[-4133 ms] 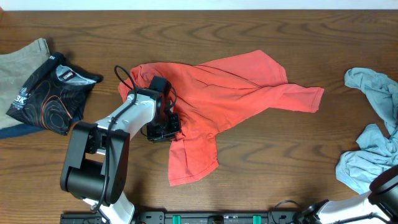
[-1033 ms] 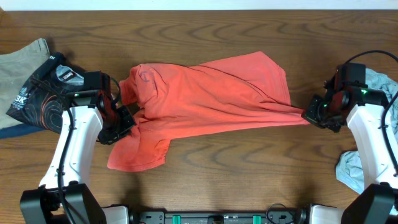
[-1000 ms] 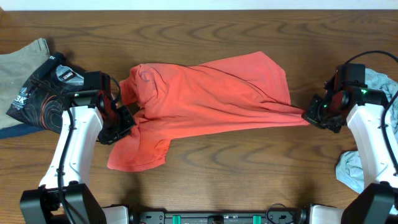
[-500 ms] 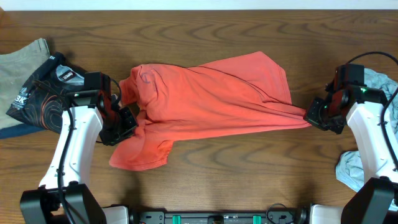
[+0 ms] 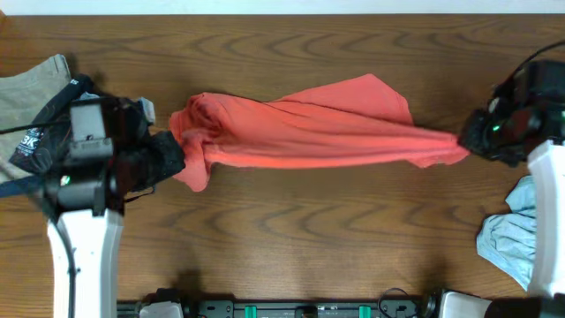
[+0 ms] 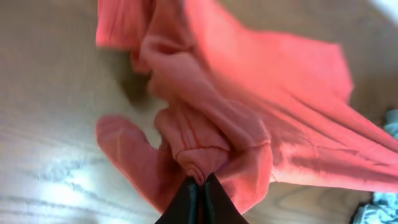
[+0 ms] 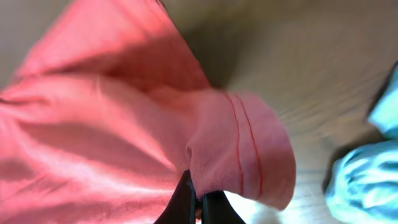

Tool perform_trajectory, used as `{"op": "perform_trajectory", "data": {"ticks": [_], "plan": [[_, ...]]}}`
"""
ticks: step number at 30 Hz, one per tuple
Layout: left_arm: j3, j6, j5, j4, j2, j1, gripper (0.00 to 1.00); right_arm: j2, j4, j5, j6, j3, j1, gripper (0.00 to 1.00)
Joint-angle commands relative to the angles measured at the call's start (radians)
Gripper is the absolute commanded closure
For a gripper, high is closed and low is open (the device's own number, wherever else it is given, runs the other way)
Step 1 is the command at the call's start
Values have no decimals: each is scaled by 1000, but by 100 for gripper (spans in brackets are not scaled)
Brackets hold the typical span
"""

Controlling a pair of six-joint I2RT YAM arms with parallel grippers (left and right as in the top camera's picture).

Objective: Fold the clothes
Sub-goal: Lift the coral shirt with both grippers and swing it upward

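A coral-red shirt (image 5: 309, 132) hangs stretched between my two grippers, partly lifted above the wooden table (image 5: 291, 238). My left gripper (image 5: 168, 157) is shut on the shirt's left end; in the left wrist view the jaws (image 6: 201, 182) pinch a bunched fold of the red fabric (image 6: 249, 112). My right gripper (image 5: 468, 141) is shut on the shirt's right end; in the right wrist view the jaws (image 7: 198, 198) clamp the hemmed edge of the shirt (image 7: 124, 124).
A black printed garment (image 5: 44, 128) lies on a khaki one (image 5: 26, 84) at the far left. A light blue garment (image 5: 512, 238) lies at the right edge and shows in the right wrist view (image 7: 367, 180).
Both arms have risen. The shirt's front part has lifted off the table and stretched into a narrow band; the flap that lay at front left now hangs bunched at the left gripper.
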Motion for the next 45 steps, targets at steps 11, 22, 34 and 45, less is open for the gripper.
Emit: {"op": "perform_trajectory", "data": {"ticks": [11,22,34,45], "plan": [[380,-23,11,-2,-164,80,94,-88,-217,-2,-67,558,-189,99],[473,-48,15,-3,-145,80,94,-113,-236,-2,-68,673,-210,99],[473,-7,14,60,206,14,94,195,-216,-8,-90,672,-107,99],[492,-18,10,711,434,-12,94,333,407,-137,58,675,-28,99]]}}
